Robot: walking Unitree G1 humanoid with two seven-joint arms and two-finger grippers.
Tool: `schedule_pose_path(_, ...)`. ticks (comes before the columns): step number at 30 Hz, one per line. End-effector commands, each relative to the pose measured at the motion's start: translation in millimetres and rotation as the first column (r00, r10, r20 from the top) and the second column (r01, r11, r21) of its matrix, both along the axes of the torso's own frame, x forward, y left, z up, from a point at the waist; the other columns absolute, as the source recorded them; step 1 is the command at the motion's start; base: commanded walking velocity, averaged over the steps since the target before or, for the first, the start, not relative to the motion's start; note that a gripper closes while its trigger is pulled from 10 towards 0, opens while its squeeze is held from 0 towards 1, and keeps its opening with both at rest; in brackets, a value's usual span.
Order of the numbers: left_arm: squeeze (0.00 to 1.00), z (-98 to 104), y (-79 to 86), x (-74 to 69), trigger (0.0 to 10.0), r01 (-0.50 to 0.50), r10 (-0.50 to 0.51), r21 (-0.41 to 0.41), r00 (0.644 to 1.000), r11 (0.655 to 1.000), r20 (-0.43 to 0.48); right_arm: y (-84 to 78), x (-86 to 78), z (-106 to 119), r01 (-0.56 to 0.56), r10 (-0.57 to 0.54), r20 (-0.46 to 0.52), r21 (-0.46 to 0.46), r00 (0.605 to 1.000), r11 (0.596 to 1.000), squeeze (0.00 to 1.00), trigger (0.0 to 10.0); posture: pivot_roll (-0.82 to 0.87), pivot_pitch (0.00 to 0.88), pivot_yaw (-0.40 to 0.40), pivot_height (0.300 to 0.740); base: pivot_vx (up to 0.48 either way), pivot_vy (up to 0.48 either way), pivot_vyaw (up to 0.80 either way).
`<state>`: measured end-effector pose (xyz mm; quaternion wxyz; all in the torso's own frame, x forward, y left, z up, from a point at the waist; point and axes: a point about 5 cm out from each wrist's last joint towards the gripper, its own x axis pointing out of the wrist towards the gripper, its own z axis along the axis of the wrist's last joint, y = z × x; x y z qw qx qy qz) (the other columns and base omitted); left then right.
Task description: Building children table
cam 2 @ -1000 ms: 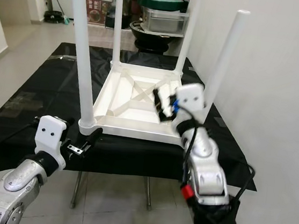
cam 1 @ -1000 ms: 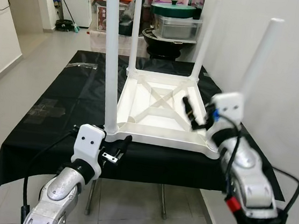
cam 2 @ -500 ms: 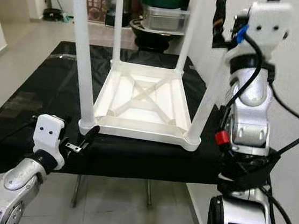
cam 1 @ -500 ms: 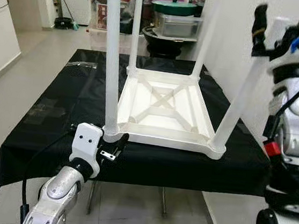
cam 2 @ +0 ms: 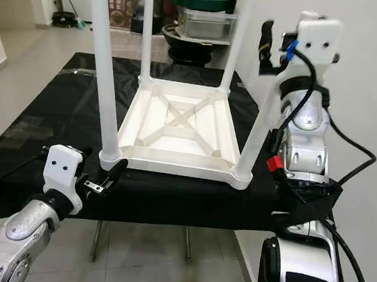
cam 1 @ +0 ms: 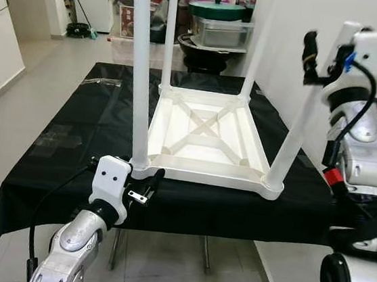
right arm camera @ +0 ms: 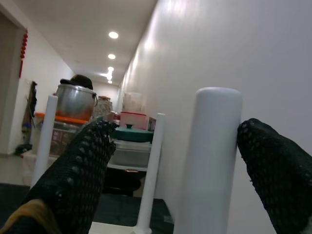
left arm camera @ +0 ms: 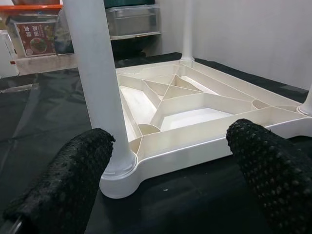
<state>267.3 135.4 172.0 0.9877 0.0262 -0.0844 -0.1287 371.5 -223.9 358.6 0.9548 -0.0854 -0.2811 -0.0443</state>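
- Lying upside down on the black-draped surface [cam 1: 66, 134], the white children's table [cam 1: 205, 146] is pointing its legs upward.
- Right hand [right arm camera: 173, 161] is straddling the near-right leg [cam 1: 307, 114] top, fingers spread, one touching.
- Left hand [left arm camera: 170, 165] is hovering open by the near-left corner.

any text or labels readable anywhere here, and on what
None can be read.
Printed box behind the upturned white table: red label with a picture, lettering too blurred to read.
Right tool, up at the tip of the near right table leg: blue tag, no lettering visible.
Left tool, at the table's near left corner: no marking.
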Motion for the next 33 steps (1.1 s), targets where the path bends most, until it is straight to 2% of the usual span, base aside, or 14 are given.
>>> schedule_pose_path(1,0.0,-5.6,-1.1,-0.1,10.0,0.0,0.0,0.011,1.0,1.0,-0.019,-1.9,2.2,2.1,-0.009,0.01,-0.012,0.022,1.0,1.0,0.0,10.0,0.06,0.0,-0.06,0.74,0.0,0.0,0.0)
schedule_pose_path(3,0.0,-5.6,-1.2,0.0,10.0,-0.001,0.001,0.01,1.0,1.0,-0.019,-9.4,10.0,1.0,0.022,-0.02,-0.047,0.057,0.999,0.998,0.0,10.0,0.06,0.0,-0.06,0.74,0.0,0.0,0.0)
schedule_pose_path(10,0.0,-5.5,0.1,-0.6,10.0,-0.008,0.008,0.011,1.0,1.0,-0.019,-14.6,13.3,1.8,0.037,-0.031,-0.06,0.092,0.998,0.995,0.0,10.0,0.07,0.0,-0.067,0.74,0.0,0.0,0.0)
schedule_pose_path(11,0.0,-5.5,0.3,-0.8,10.0,-0.01,0.01,0.013,1.0,1.0,-0.02,-16.1,15.4,-0.3,0.042,-0.035,-0.08,0.097,0.996,0.994,0.0,4.7,0.07,0.0,-0.067,0.74,0.0,0.0,0.0)
schedule_pose_path(14,0.0,-5.5,0.4,-0.8,10.0,-0.01,0.01,0.013,1.0,1.0,-0.02,-17.1,16.2,-1.7,0.05,-0.041,-0.09,0.101,0.995,0.994,0.0,4.7,0.07,0.0,-0.067,0.74,0.0,0.0,0.0)
schedule_pose_path(15,0.0,-5.6,0.4,-0.8,10.0,-0.01,0.01,0.014,1.0,1.0,-0.02,-19.2,17.4,-2.9,0.057,-0.046,-0.1,0.114,0.994,0.992,0.0,0.0,0.07,0.0,-0.067,0.74,0.0,0.0,0.0)
schedule_pose_path(22,0.0,-5.8,0.7,-0.9,10.0,-0.008,0.008,0.018,1.0,1.0,-0.022,-26.7,20.2,-6.6,0.067,-0.042,-0.131,0.193,0.99,0.979,0.0,0.0,0.07,0.0,-0.062,0.74,0.0,0.0,0.0)
schedule_pose_path(27,0.0,-6.0,0.1,-0.6,10.0,-0.006,0.007,0.02,1.0,1.0,-0.024,-24.4,22.2,-10.3,0.046,-0.015,-0.148,0.21,0.989,0.977,0.0,0.0,0.07,0.0,-0.061,0.74,0.0,0.0,0.0)
schedule_pose_path(28,0.0,-6.1,-0.2,-0.6,10.0,-0.006,0.006,0.019,1.0,1.0,-0.025,-21.5,26.6,-18.4,0.014,0.043,-0.187,0.292,0.981,0.956,0.0,0.0,0.07,0.0,-0.061,0.74,0.0,0.0,0.0)
schedule_pose_path(30,0.0,-6.1,-0.2,-0.6,10.0,-0.006,0.006,0.019,1.0,1.0,-0.025,-21.5,26.6,-18.4,0.014,0.043,-0.187,0.292,0.981,0.956,0.0,0.0,0.07,0.0,-0.061,0.74,0.0,0.0,0.0)
schedule_pose_path(31,0.0,-6.3,-0.3,-0.5,10.0,-0.006,0.007,0.017,1.0,1.0,-0.027,-21.2,30.3,-27.0,-0.001,0.098,-0.221,0.401,0.97,0.916,0.0,0.0,0.07,0.0,-0.064,0.74,0.0,0.0,0.0)
schedule_pose_path(32,0.0,-6.3,-0.4,-0.5,10.0,-0.007,0.008,0.016,1.0,1.0,-0.027,-21.8,33.8,-39.3,0.006,0.148,-0.258,0.513,0.955,0.859,0.0,0.0,0.07,0.0,-0.065,0.74,0.0,0.0,0.0)
schedule_pose_path(33,0.0,-6.3,-0.4,-0.5,10.0,-0.007,0.008,0.016,1.0,1.0,-0.027,-21.8,33.8,-39.3,0.006,0.148,-0.258,0.513,0.955,0.859,0.0,0.0,0.07,0.0,-0.065,0.74,0.0,0.0,0.0)
